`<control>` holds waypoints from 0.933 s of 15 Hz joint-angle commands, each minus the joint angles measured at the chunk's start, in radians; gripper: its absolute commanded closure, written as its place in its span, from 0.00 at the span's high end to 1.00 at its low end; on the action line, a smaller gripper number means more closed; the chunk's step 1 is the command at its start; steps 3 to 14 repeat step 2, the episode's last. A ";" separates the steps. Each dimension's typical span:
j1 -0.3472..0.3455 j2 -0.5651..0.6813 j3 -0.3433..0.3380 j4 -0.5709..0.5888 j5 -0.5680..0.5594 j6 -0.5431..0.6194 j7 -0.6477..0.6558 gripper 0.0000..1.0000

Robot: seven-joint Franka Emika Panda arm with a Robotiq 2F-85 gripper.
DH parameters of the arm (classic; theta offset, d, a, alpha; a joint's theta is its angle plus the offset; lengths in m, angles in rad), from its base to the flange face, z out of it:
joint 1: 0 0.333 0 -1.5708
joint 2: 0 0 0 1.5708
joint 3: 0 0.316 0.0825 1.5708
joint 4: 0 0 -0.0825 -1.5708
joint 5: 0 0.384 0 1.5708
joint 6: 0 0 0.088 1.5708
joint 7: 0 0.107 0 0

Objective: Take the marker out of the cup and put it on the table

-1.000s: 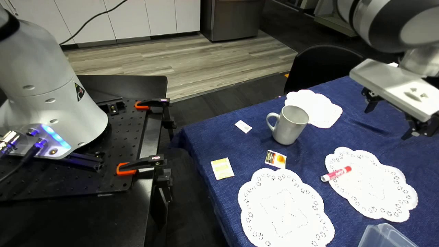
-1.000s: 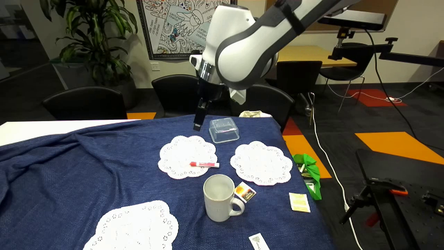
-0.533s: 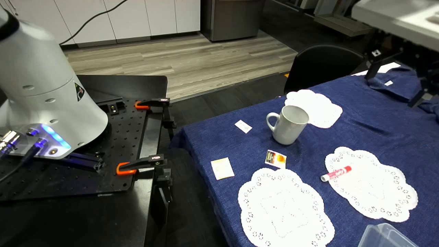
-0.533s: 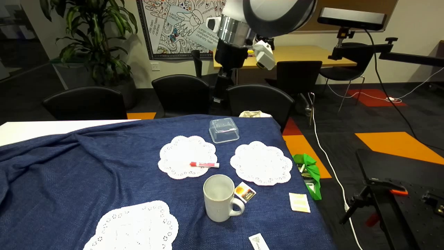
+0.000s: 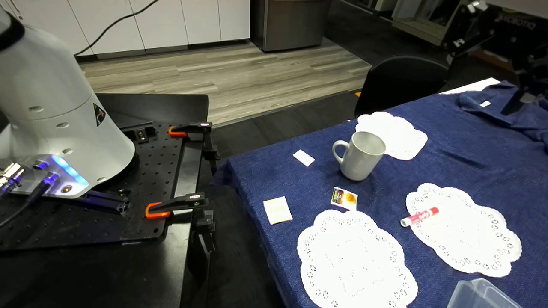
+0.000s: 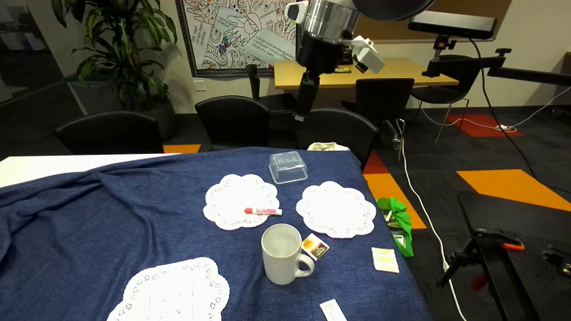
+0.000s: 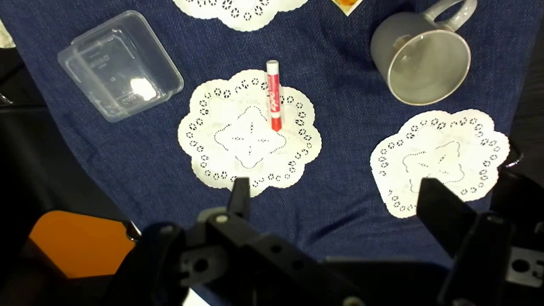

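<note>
1. Wrist view: the marker (image 7: 274, 95) lies well beyond the fingers (image 7: 241, 197), ahead of the gap between them but closer to one finger's line, red end towards them. Most of it rests on a doily (image 7: 229, 127); the white end juts over bare table (image 7: 340, 140).
2. The gripper (image 7: 335, 185) holds nothing; its fingers stand wide apart.
3. I judge the marker light, stiff and sturdy, with a smooth round barrel apt to roll or slip. Best taken across mid-barrel, a finger on each side, gently, since the doily looks thin and could come up with it.
4. Beyond the opposite finger stands the cup (image 7: 420, 55), no marker showing inside, so the job looks done if a doily counts as table.
5. Cut off, farthest from the fingers: a packet (image 7: 347, 4), a far doily (image 7: 242, 12) and a sliver of the cup's handle.
6. In an exterior view the fingers (image 6: 308, 96) appear side-on, partly before a black chair (image 6: 343, 129); one probably hides the other. The arm (image 6: 332, 20) above them is cut off.
</note>
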 commanded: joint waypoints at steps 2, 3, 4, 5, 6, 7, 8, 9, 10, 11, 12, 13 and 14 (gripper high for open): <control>0.036 -0.001 -0.036 0.000 0.008 -0.002 -0.004 1.00; 0.036 -0.001 -0.036 0.000 0.008 -0.002 -0.004 1.00; 0.036 -0.001 -0.036 0.000 0.008 -0.002 -0.004 1.00; 0.036 -0.001 -0.036 0.000 0.008 -0.002 -0.004 1.00; 0.036 -0.001 -0.036 0.000 0.008 -0.002 -0.004 1.00; 0.036 -0.001 -0.036 0.000 0.008 -0.002 -0.004 1.00; 0.036 -0.001 -0.036 0.000 0.008 -0.002 -0.004 1.00; 0.036 -0.001 -0.036 0.000 0.008 -0.002 -0.004 1.00; 0.036 -0.001 -0.036 0.000 0.008 -0.002 -0.004 1.00; 0.036 -0.001 -0.036 0.000 0.008 -0.002 -0.004 1.00; 0.036 -0.001 -0.036 0.000 0.008 -0.002 -0.004 1.00; 0.036 -0.001 -0.036 0.000 0.008 -0.002 -0.004 1.00; 0.036 -0.001 -0.036 0.000 0.008 -0.002 -0.004 1.00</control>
